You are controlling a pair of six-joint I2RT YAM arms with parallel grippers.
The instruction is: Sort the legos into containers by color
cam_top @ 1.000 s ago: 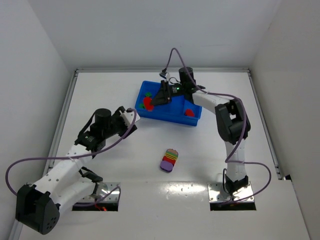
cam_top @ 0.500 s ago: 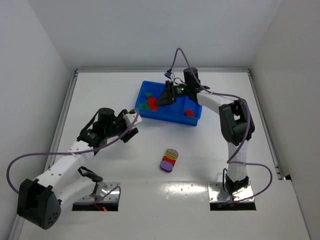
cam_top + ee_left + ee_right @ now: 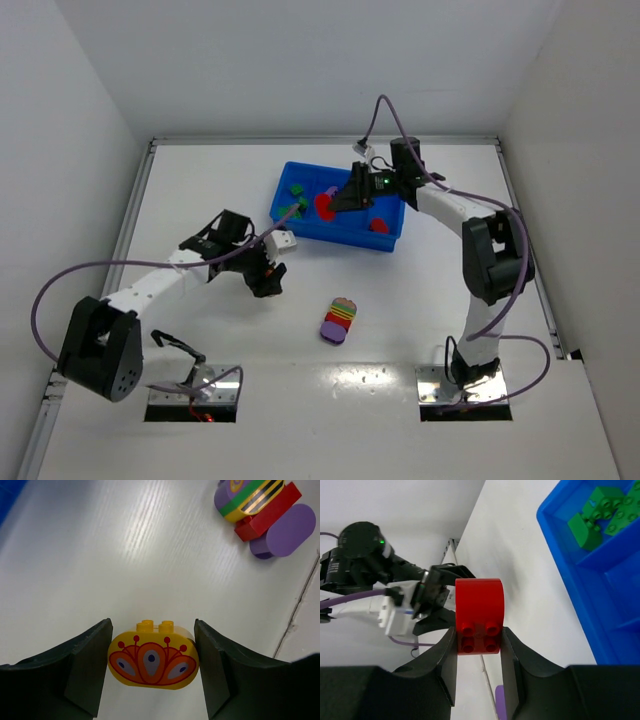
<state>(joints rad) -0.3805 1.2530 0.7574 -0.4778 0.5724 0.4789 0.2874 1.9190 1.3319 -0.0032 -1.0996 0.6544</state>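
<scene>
Over the white table (image 3: 420, 300), left of centre, the left gripper (image 3: 268, 275) has its two dark fingers (image 3: 85, 665) set moderately wide and pressed against both ends of a yellow rounded plastic brick (image 3: 152, 662) printed with an orange and red fan pattern; the wrist view shows the brick touching both pads. To its right and a little nearer lies a multicoloured stack of plastic bricks (image 3: 339, 320), purple at the bottom, then red, yellow and green layers, resting alone on the table. Farther back sits the shallow bright-blue plastic tray (image 3: 340, 237) with low dividers. Its left compartment holds small green bricks (image 3: 296, 190); a small red brick (image 3: 378, 226) lies at its right end. Above the tray's left half, the right gripper (image 3: 335, 200) is clamped narrowly on a red arched plastic brick (image 3: 479, 615), studs facing the wrist camera.
</scene>
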